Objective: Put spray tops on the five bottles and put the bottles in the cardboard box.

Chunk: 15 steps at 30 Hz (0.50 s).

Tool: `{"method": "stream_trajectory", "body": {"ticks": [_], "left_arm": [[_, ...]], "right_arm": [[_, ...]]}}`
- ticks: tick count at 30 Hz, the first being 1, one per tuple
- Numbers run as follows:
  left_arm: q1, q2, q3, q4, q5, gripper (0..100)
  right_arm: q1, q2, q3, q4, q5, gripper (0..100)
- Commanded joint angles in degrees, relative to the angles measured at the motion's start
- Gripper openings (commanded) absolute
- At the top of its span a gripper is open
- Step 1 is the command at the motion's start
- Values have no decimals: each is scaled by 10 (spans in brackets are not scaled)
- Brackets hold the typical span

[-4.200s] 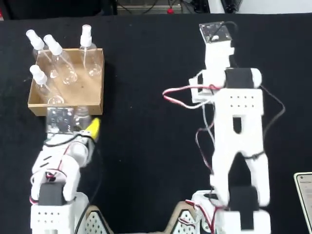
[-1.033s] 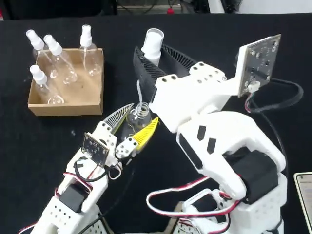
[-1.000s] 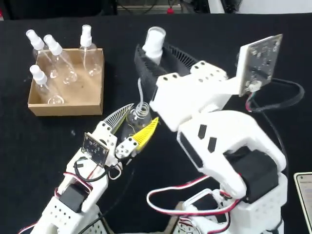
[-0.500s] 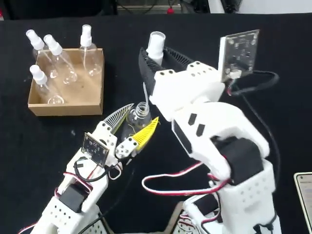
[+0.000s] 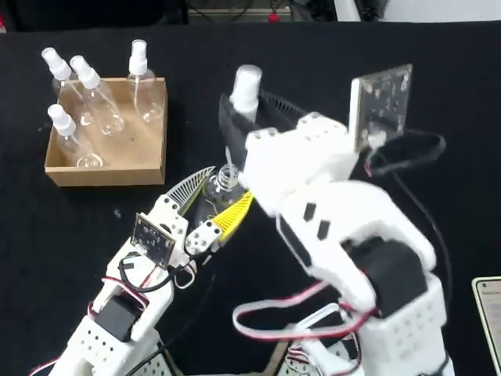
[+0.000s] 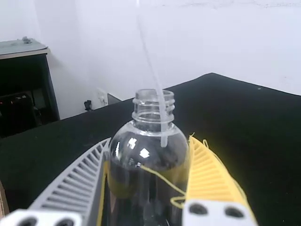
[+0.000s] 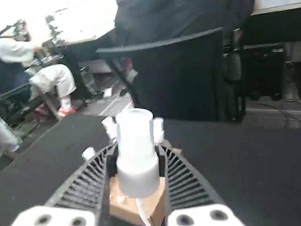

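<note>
Bottle (image 6: 146, 155) in left jaws; spray top (image 7: 136, 157) in right jaws; card (image 5: 490, 309) print illegible

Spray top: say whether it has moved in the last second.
Yes. Against the cardboard box, the spray top has shifted slightly toward the bottle.

2 arms converge, each tool clamped on a part.
The left arm (image 5: 117, 301) slants up from the near edge, its left tool (image 5: 227, 185) gripping a bottle (image 6: 146, 162) upright between grey and yellow fingers. The right arm (image 5: 352, 235) bends forward over it, its right tool (image 5: 246, 98) pinching a spray top (image 7: 136, 162) just above.
</note>
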Motion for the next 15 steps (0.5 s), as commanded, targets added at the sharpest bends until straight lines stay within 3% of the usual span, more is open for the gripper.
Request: {"method": "stream_trajectory", "body": {"ticks": [1,7,12,15], "left_arm": [[8,-7,14,-15,3,73],[8,-7,14,-14,3,73],[8,-7,14,-13,3,73],[8,-7,14,-13,3,73]], "right_arm": [[-22,-30,32,16,-1,15],[-24,-36,124,16,7,15],[-25,-36,131,18,110,15],[-25,-36,131,25,116,15]]}}
